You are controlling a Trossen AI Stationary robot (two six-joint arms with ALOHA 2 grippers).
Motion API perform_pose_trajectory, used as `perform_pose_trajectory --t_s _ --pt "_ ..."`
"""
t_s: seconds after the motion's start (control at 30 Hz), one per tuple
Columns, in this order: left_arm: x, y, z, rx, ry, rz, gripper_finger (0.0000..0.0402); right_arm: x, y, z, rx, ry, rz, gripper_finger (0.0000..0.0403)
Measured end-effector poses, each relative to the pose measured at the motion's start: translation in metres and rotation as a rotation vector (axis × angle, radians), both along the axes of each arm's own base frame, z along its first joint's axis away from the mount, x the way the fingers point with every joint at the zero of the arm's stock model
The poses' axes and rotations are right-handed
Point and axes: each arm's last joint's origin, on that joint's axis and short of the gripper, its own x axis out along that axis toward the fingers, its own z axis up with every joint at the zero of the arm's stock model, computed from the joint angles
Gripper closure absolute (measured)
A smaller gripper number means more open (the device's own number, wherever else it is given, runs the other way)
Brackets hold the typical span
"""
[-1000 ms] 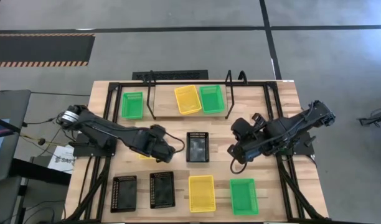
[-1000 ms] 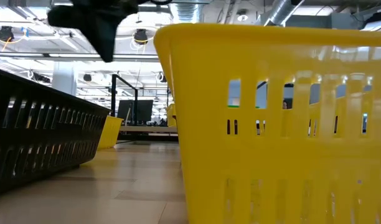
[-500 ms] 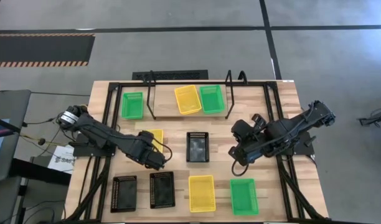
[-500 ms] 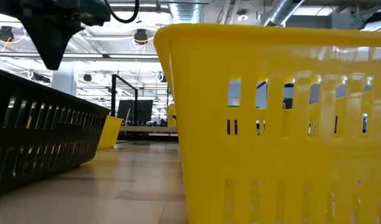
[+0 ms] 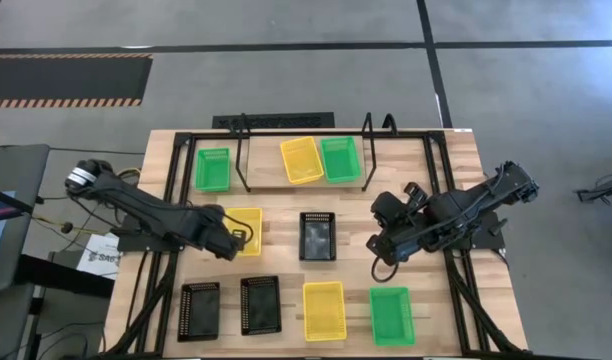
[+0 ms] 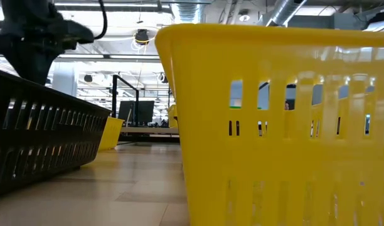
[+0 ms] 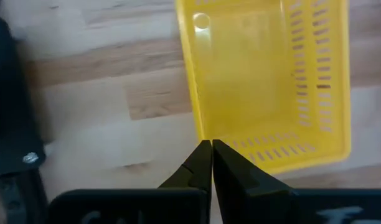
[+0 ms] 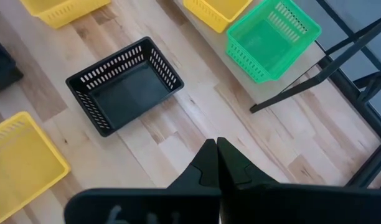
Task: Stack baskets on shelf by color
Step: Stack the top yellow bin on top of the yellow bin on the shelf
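Low view mostly blocked by near yellow basket (image 6: pixel 286 125), cut off at right and bottom edges; far side of table hidden behind it. Black basket (image 6: pixel 41 135) cut at left edge, only one wall visible. Shelf (image 6: pixel 145 130) barely visible thru the gap, too small to make out contents. Left arm (image 6: pixel 35 37) cut off at top edge, gripper can be picked out there. Left wrist view: mid yellow basket (image 7: pixel 265 81) cut at top edge. Right wrist view: two yellow baskets (image 8: pixel 22 165) (image 8: pixel 66 11) and the shelf's yellow one (image 8: pixel 218 11) all cut by edges; green basket (image 8: pixel 271 38) whole. High view: part of mid yellow basket (image 5: pixel 248 225) hidden under left arm.
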Motion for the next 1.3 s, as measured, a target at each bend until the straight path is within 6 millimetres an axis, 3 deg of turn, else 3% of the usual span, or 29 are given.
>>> perform_pose_trajectory --t_s 0.3,0.77,0.93,1.3 --pt "-0.003 0.012 -0.008 0.028 -0.007 -0.065 0.0386 0.006 -0.010 0.000 0.008 -0.016 -0.045 0.0401" --pt "0.002 0.031 -0.008 0.055 0.013 -0.075 0.0270 0.010 -0.012 0.001 0.023 -0.048 -0.057 0.0401" --pt "0.003 0.036 -0.009 0.039 0.022 -0.078 0.0262 0.010 -0.012 0.001 0.022 -0.048 -0.057 0.0401" --pt "0.001 0.039 -0.032 -0.008 -0.008 -0.017 0.0262 0.010 -0.012 0.001 0.001 -0.024 -0.012 0.0401"
